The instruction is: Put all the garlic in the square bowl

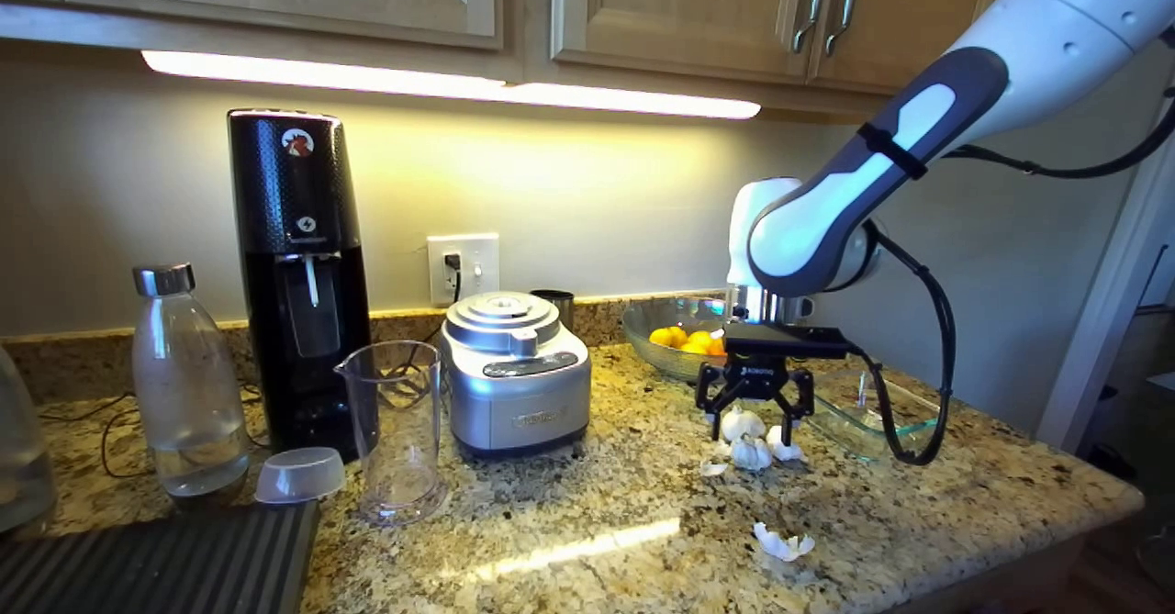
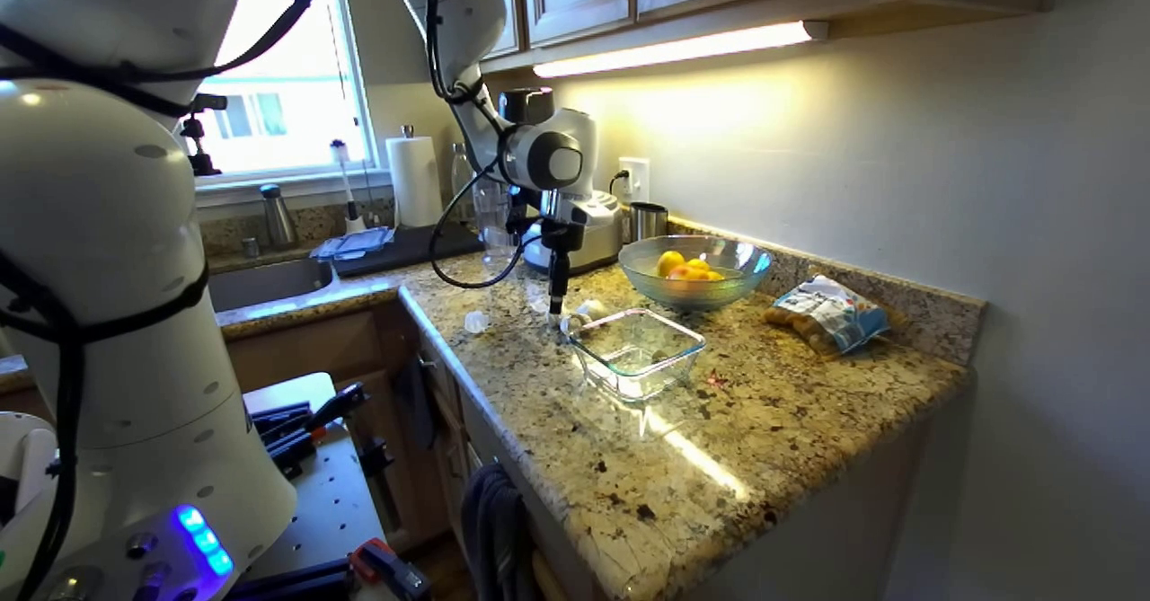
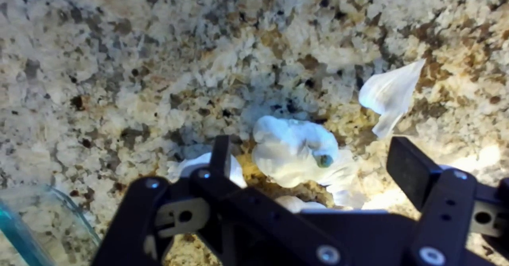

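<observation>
Only an exterior view shows the crinkled plastic bag [image 2: 831, 313], between two and three o'clock from the clear glass square bowl [image 2: 642, 381] on the speckled stone table [image 2: 764, 403]. The wrist view looks down past the gripper [image 3: 316, 162], its black fingers [image 3: 409, 170] set wide, onto a knobbly white garlic bulb [image 3: 292, 152] in the gap between them; more garlic [image 3: 193, 164], partly hidden by a finger, is at nine o'clock. A papery flake of skin [image 3: 391, 93], pointed at one end, lies at two o'clock from the bulb.
</observation>
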`<state>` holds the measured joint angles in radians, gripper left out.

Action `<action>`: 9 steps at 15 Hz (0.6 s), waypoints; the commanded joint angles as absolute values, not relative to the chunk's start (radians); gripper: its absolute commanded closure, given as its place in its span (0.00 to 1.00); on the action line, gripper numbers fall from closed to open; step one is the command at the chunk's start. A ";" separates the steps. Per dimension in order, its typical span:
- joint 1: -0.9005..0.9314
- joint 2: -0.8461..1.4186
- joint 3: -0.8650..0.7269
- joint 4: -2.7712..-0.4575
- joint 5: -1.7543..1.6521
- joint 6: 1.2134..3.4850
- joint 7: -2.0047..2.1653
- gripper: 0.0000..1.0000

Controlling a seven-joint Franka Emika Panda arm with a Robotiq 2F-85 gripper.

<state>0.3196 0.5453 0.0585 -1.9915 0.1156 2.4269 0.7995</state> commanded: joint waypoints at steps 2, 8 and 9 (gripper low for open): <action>0.320 0.569 0.041 -1.973 0.119 2.419 0.846 0.00; 0.311 0.608 0.039 -1.943 0.129 2.408 0.836 0.00; 0.309 0.610 0.040 -1.941 0.133 2.409 0.834 0.00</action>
<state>0.3136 0.6020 0.0420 -1.9564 0.1215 2.4265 0.8112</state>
